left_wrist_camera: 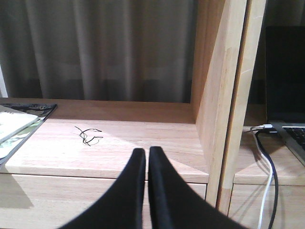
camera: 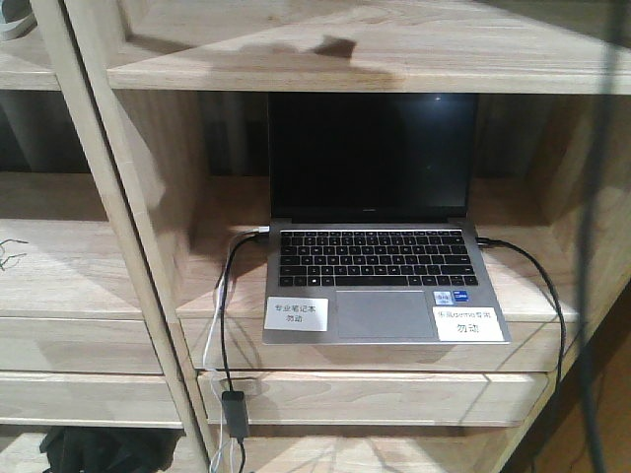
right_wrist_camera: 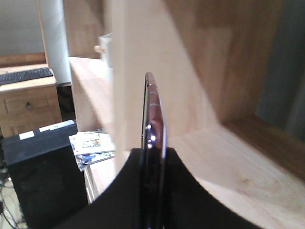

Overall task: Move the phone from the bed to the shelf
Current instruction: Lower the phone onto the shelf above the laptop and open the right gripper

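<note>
I hold the phone (right_wrist_camera: 153,119) edge-on, right fingers (right_wrist_camera: 181,191) clamped on its glossy, slippery, rigid faces above the shelf (right_wrist_camera: 238,167); left fingers (left_wrist_camera: 136,191) together.

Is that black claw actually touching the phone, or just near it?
Touching. The right wrist view shows the phone standing on edge, its lower part clamped between the right gripper fingers, with no gap on either side. The shelf board lies behind it.

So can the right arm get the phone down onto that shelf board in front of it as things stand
Probably yes. The right gripper holds the phone edge-on and upright, and the shelf board just beyond it shows bare wood. An upright post stands close behind the phone, so the arm may need to shift sideways and tilt it flat.
</note>
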